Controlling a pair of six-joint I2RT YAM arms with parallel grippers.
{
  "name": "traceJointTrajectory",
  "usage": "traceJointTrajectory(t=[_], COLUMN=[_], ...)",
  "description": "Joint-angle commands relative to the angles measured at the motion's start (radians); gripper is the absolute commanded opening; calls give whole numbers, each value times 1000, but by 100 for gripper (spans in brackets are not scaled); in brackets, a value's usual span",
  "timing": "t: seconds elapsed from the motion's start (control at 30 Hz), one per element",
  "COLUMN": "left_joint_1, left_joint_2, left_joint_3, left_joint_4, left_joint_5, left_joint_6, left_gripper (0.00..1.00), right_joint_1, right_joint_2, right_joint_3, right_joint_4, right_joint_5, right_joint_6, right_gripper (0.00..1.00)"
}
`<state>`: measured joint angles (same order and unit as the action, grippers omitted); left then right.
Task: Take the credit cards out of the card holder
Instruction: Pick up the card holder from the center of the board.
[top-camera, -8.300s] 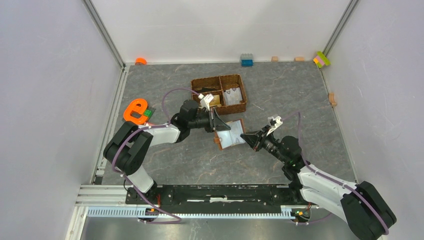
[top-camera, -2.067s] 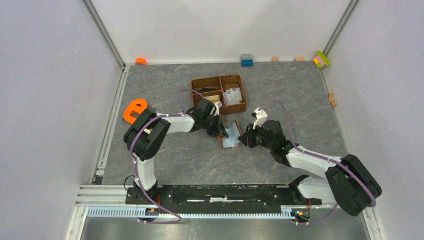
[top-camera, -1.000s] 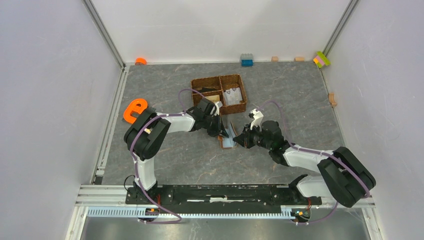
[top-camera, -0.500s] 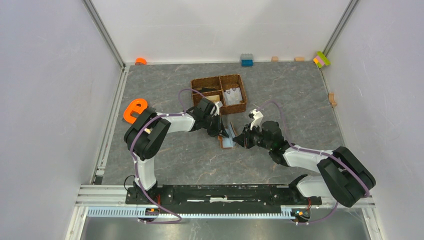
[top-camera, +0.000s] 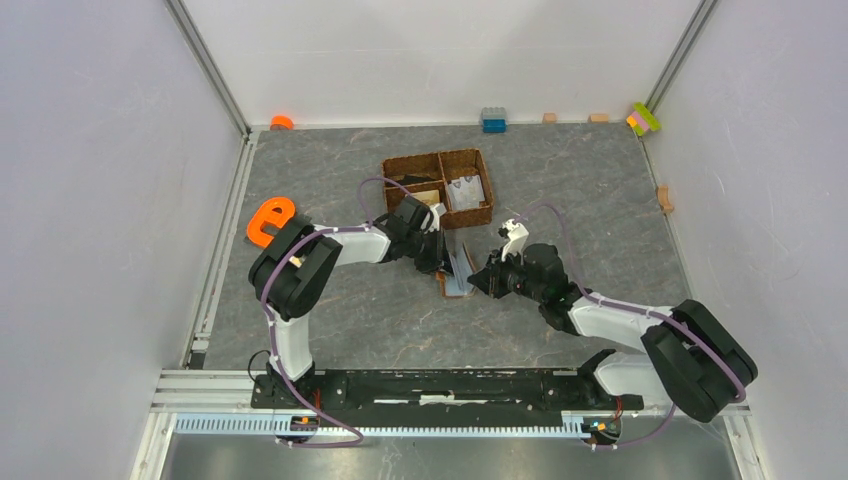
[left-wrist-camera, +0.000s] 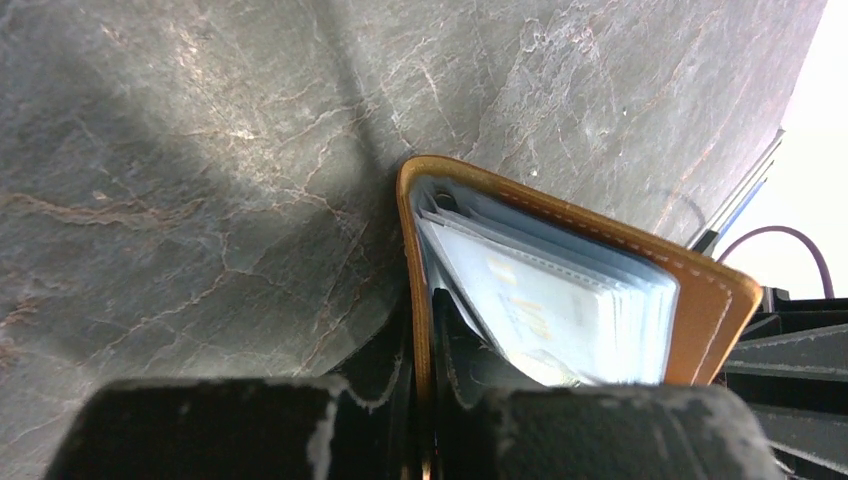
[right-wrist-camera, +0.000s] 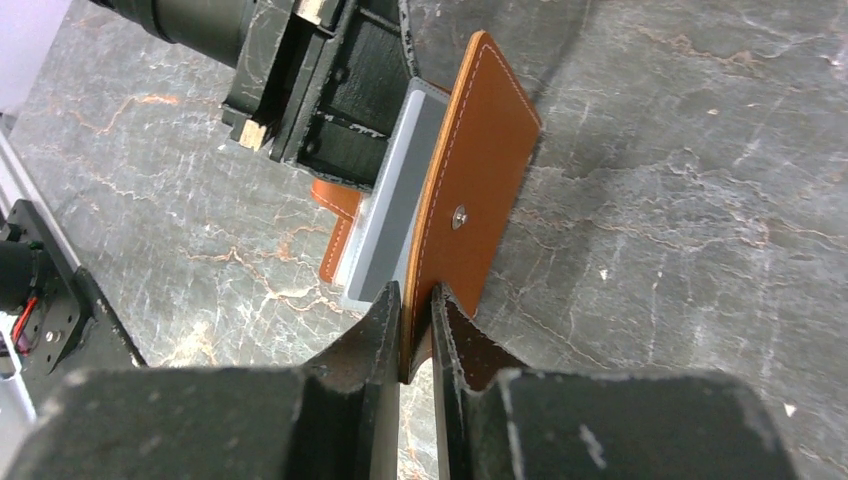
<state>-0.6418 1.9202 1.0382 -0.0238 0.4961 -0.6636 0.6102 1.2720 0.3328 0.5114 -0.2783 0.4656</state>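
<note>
Grey stone-look table (top-camera: 350, 330) carries the work, with a brown woven basket (top-camera: 436, 154) at 12 o'clock from the card holder (top-camera: 458, 272). We find the left gripper (top-camera: 437, 258) at 10 o'clock of the holder and the right gripper (top-camera: 484, 281) at 4 o'clock, each clenched on one brown flap. The left wrist view shows the left jaws pinching a flap's edge. The right wrist view shows the right jaws nipping the outer flap, the one bearing a snap stud. The card holder rests near the table's centre, spread into a narrow V with its pale grey-blue pockets exposed. Credit cards (left-wrist-camera: 550, 310) sit stacked inside those pockets, and none is drawn out.

We judge the step in hand to be spreading and steadying the holder. The next move calls for one gripper to let go of its flap while the other anchors the holder. The freed gripper should then pinch a card's free edge and pull along the pocket line.
</note>
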Motion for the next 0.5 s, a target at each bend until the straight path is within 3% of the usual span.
traceJointTrajectory(t=[0.0,0.27,0.47], left_joint_1=[-13,1,33], left_joint_2=[-29,-111,-158], left_joint_3=[-10,-75,-181], left_joint_4=[49,120,342], left_joint_5=[-3,-3,106], left_joint_6=[29,2,-97], left_gripper=[15,28,47], right_joint_1=[8,-48,-69], right_joint_2=[-56,-119,-135], right_joint_3=[9,-48,-70], right_joint_4=[-17,-1,25], right_joint_5=[65,107,89], right_joint_6=[2,49,75], right_gripper=[0,0,0])
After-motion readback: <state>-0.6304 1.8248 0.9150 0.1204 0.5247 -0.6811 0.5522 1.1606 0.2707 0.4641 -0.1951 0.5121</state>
